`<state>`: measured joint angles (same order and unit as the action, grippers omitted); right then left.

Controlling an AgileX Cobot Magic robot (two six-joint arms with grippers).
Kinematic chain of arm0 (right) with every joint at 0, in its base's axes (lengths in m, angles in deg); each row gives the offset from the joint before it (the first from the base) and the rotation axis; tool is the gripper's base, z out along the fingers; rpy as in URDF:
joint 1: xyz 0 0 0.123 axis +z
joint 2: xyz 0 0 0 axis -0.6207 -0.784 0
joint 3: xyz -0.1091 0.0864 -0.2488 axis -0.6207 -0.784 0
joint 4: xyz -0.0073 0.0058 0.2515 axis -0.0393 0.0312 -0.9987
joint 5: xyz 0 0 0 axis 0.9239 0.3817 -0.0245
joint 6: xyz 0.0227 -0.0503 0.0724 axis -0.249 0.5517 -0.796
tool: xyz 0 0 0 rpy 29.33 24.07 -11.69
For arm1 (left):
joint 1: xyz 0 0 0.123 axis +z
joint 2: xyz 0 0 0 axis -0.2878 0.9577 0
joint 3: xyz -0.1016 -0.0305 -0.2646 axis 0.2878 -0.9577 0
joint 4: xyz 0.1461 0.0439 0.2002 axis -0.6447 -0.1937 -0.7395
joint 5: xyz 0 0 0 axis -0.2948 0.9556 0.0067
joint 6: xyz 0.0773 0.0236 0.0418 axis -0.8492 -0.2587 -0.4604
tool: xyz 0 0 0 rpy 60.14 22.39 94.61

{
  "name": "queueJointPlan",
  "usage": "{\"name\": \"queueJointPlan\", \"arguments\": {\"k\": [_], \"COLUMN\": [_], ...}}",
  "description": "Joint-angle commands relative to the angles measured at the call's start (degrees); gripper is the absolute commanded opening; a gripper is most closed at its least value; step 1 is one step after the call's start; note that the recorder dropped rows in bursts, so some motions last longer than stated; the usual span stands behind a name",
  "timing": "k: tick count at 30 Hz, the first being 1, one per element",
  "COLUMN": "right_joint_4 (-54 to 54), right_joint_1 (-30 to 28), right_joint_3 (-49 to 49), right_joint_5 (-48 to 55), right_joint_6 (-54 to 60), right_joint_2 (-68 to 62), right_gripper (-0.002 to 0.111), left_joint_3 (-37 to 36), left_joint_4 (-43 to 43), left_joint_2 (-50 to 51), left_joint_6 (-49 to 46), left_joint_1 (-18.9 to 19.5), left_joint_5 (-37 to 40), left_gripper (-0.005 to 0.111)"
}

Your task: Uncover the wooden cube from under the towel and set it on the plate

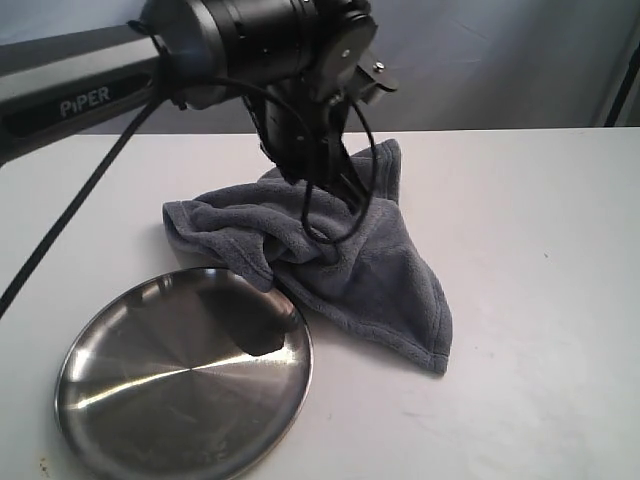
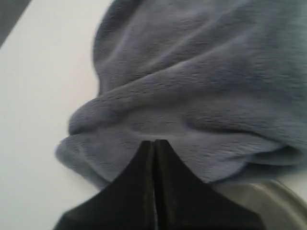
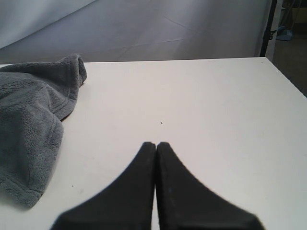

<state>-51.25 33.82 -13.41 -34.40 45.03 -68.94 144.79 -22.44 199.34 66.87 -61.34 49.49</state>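
The grey-blue towel lies bunched on the white table, one fold drooping over the rim of the steel plate. My left gripper moves through the air above the towel's raised middle. In the left wrist view its jaws are pressed together with the tips well above the fleece, no cloth showing between them, and the plate's edge lies close by. My right gripper is shut over bare table, beside the towel's hemmed corner. The wooden cube is hidden.
The left arm and its black cable cross the left side above the table. A grey backdrop stands behind the table's far edge. A dark stand pole rises past the table's far corner.
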Motion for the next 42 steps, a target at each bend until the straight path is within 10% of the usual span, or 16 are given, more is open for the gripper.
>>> {"name": "queueJointPlan", "arguments": {"k": [1, 12, 22, 42], "right_joint_4": [-0.3, -0.3, -0.3, -0.3], "right_joint_1": [0.0, 0.0, 0.0, 0.0], "right_joint_3": [-0.1, -0.1, -0.1, -0.1], "right_joint_5": [0.7, 0.7, 0.7, 0.7], "right_joint_6": [-0.2, -0.2, -0.2, -0.2], "right_joint_2": [0.4, 0.4, 0.4, 0.4], "right_gripper": [0.003, 0.003, 0.003, 0.003], "left_joint_3": [0.0, -0.1, -0.1, -0.1], "left_joint_4": [11.7, 21.2, 29.7, 29.2], "left_joint_2": [-0.8, 3.8, 9.4, 16.4], "left_joint_6": [-7.0, -14.8, -22.2, -27.2], "left_joint_1": [-3.6, -6.3, -6.3, -6.3], "left_joint_5": [0.2, 0.2, 0.2, -1.9], "left_gripper": [0.0, 0.003, 0.056, 0.045]}}
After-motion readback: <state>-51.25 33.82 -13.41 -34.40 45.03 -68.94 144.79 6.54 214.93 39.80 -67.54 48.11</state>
